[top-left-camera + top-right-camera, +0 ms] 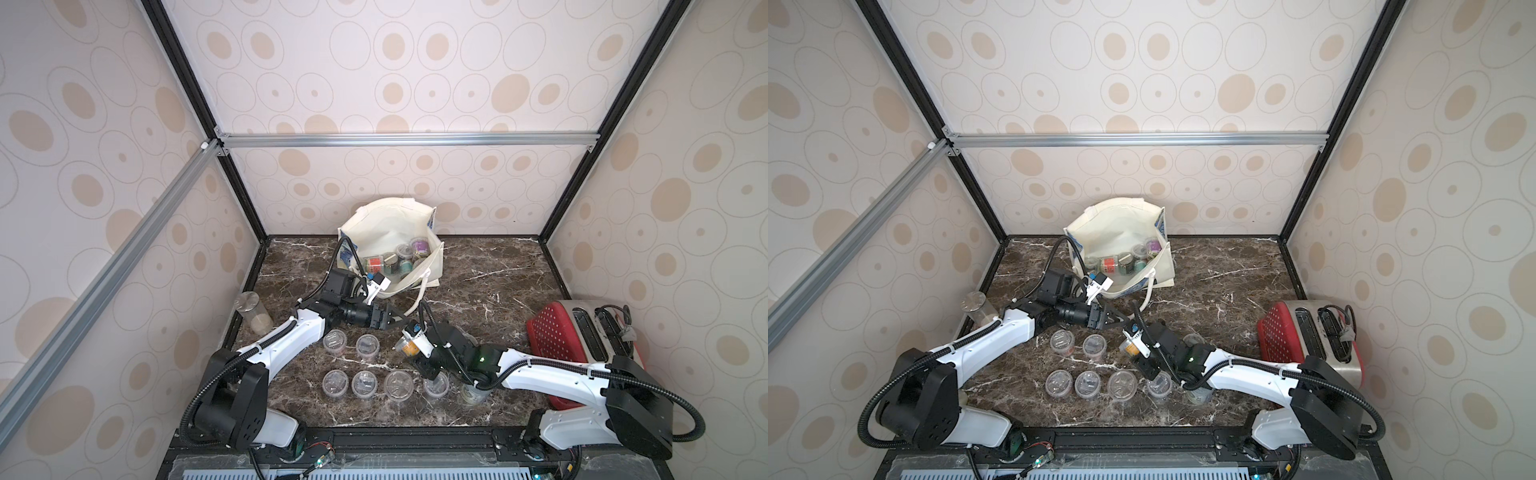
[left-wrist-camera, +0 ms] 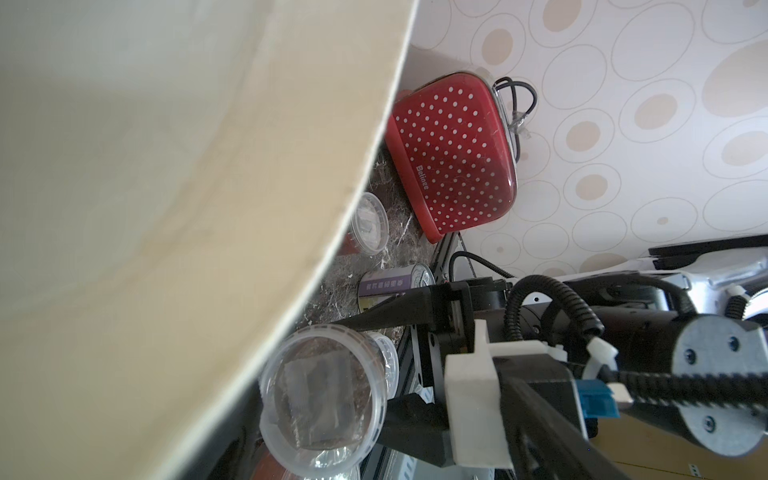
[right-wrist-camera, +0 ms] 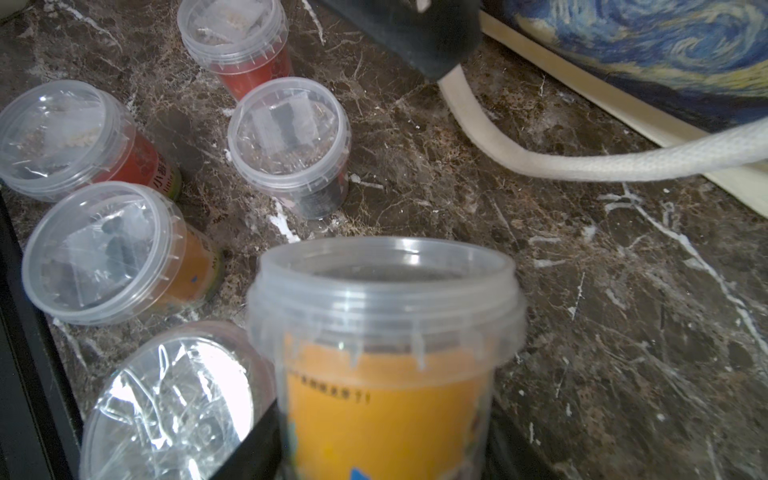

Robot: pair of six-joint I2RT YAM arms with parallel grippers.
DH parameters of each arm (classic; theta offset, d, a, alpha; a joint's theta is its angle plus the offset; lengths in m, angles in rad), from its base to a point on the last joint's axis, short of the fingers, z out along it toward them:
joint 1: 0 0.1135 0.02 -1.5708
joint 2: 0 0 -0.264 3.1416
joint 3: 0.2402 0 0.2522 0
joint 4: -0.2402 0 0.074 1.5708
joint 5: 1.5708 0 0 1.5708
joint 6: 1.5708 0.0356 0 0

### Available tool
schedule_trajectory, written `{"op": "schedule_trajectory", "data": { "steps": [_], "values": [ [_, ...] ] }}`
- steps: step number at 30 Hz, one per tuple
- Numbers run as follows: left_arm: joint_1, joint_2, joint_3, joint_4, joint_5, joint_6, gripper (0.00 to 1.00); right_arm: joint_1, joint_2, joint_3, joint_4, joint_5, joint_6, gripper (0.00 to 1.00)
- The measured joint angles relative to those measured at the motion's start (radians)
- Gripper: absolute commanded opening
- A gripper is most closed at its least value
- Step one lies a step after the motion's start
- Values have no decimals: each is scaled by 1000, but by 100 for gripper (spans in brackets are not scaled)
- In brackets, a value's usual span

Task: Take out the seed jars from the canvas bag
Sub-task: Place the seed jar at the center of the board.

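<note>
Where the cream canvas tote bag (image 1: 374, 226) with the swirly blue-and-yellow print stands open at the back of the dark marble counter (image 1: 490, 270), we see a cluster of small round clear plastic seed jars (image 1: 395, 261) lying in its bottom. Among them are a red-labelled jar (image 1: 375, 262) and a purple-lidded jar (image 1: 420, 247). In front of the bag, six clear-lidded jars (image 1: 364, 383) stand upright on the counter in both top views, two in a back row and four in a row nearer the robot. A purple-labelled tin-like jar (image 2: 386, 286) sits partly under the right arm.

Our right hand (image 1: 409, 348) is closed partway on an orange-labelled seed jar (image 3: 386, 374). Its black fingers (image 2: 374, 322) press the jar's sides and hold it tilted, just beside the standing group.

Our left hand (image 1: 397, 316) hangs between the bag and the standing jars, jaws spread wide with nothing between them. The bag's white strap handle (image 3: 540, 162) loops across the counter close to one fingertip, and we cannot tell whether they touch.

Farther out, a red toaster with white dots (image 1: 552, 336) sits at the counter's right edge. A tall clear cylinder with a metal lid and beige grains (image 1: 252, 318) stands at its left edge.
</note>
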Motion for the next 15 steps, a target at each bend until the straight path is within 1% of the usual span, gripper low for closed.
{"op": "schedule_trajectory", "data": {
  "steps": [4,7,15],
  "values": [
    [0,-8,2,-14,1,9,91,5,-7,-18,30,10,-5,58],
    [3,-32,2,-14,-5,8,94,8,-10,-19,54,20,-10,58],
    [49,-151,2,-22,9,5,97,9,-10,-19,133,54,-6,58]
  ]
}}
